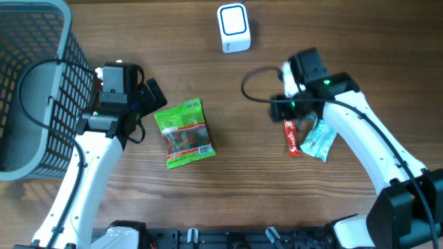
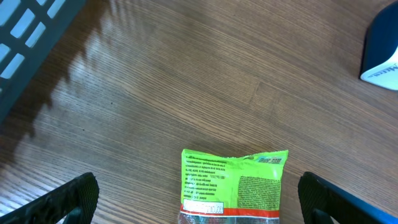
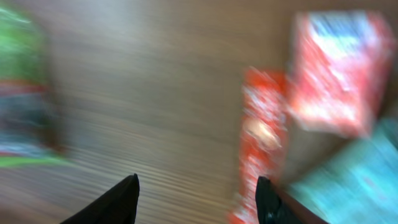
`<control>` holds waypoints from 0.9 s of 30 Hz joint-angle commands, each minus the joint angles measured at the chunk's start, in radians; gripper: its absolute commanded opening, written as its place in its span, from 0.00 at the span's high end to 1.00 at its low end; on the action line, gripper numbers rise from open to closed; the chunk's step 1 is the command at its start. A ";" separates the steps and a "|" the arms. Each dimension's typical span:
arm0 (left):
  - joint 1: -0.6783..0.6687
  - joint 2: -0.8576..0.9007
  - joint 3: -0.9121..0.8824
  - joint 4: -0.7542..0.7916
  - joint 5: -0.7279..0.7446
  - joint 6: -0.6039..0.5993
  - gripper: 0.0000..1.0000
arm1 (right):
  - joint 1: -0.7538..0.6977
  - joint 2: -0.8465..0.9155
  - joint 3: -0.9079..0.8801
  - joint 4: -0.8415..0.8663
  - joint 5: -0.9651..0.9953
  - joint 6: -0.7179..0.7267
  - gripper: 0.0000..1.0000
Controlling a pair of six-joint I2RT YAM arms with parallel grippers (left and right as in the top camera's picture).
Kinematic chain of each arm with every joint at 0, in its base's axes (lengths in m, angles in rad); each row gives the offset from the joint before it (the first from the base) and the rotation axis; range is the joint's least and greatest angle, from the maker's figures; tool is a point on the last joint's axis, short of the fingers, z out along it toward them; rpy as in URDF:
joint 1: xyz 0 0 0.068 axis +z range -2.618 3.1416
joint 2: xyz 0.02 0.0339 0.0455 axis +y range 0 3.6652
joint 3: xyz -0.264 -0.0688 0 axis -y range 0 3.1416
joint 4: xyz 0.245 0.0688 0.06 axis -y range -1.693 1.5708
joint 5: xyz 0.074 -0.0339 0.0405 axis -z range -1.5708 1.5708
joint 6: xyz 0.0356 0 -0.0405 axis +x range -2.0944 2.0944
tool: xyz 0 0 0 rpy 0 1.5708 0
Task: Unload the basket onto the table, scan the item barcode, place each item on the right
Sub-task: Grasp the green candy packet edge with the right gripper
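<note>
Showing only smeared shapes around right gripper (image 3: 198, 199), parted and empty beside red wrapper (image 3: 261, 143); left gripper (image 2: 202, 202) wide open, empty, green bag (image 2: 233, 180) cut off.

Grn snack bag (image 1: 183, 133) flat mid-tbl; scanner (image 1: 233, 28) well apart.

Basket (image 1: 66, 97) left, bag (image 1: 184, 133) centre, scanner (image 1: 233, 28) behind (bar (image 1: 292, 137) right)

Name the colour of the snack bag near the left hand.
Bright green snack bag; left wrist view shows it best.
</note>
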 commanded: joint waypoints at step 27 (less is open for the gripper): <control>0.006 0.001 0.008 0.003 -0.009 0.002 0.00 | 0.417 0.534 0.020 0.668 -0.132 0.491 0.58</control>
